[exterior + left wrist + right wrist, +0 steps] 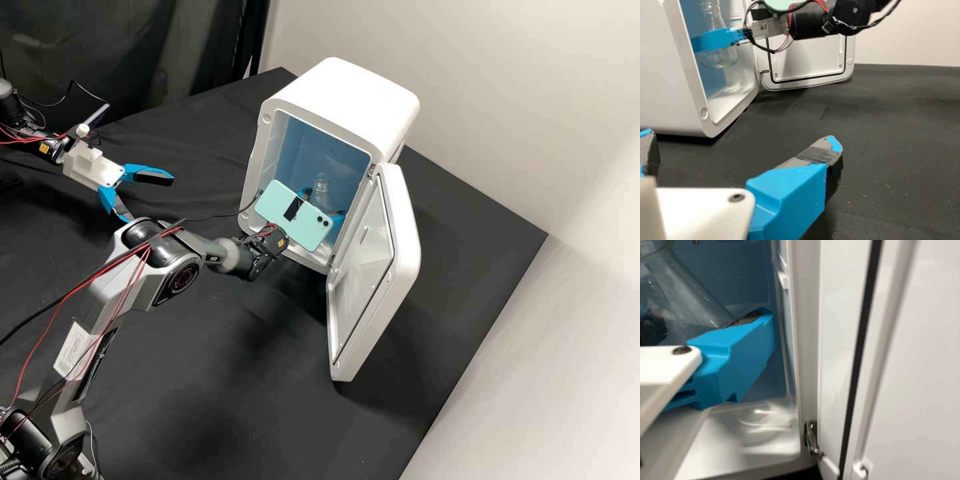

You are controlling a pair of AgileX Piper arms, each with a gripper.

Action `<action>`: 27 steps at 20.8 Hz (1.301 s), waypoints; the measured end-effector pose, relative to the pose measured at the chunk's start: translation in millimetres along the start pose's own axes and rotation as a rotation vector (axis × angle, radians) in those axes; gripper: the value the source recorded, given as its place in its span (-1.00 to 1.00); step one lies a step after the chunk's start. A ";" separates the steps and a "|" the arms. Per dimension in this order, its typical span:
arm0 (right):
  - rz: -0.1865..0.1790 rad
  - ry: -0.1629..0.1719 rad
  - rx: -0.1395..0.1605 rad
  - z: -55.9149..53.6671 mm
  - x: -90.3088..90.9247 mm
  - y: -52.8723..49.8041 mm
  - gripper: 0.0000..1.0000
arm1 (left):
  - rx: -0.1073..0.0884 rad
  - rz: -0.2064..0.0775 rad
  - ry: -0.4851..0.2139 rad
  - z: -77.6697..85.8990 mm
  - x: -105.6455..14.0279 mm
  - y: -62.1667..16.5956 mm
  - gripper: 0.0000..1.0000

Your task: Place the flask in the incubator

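Glass conical flask [716, 56] is inside the open incubator [347, 100]. Right gripper [702, 42] jaws clamp its upper cone. Judged light, rigid, slick and breakable; a hold below the neck suits. Left gripper [149, 197] jaws stand wide, far left.

— What am I standing on?
— A table [200, 373] under a black cloth that lies in soft creases. One corner juts out toward the pale side of the room.
— And beyond it?
— A plain white wall [520, 80] runs along the far side, unevenly lit. At the back, to one side, a dark curtain [133, 47] hangs in folds down to the table's edge.
— Past my table's near edge?
— Pale floor [547, 387], close to the wall in tone. From my left wrist, that wall rises straight above the black cloth.
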 end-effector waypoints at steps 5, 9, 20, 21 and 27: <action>-0.028 -0.032 -0.018 -0.1 16.2 0.9 -1.00 | 0.000 -0.003 -0.009 2.0 0.9 -0.6 1.00; -0.027 -0.033 -0.031 -4.9 24.9 5.9 -1.00 | 0.000 -0.003 -0.011 2.7 1.2 -0.6 1.00; 0.024 -0.004 -0.045 -27.0 42.3 19.4 -1.00 | -0.009 -0.009 -0.023 7.0 8.2 -2.7 1.00; 0.023 -0.008 -0.047 -27.0 44.1 19.7 -1.00 | -0.010 -0.007 -0.020 6.2 9.2 -2.4 1.00; 0.018 -0.009 -0.062 -32.8 47.2 21.1 -1.00 | -0.021 -0.007 -0.006 5.5 11.3 -3.3 1.00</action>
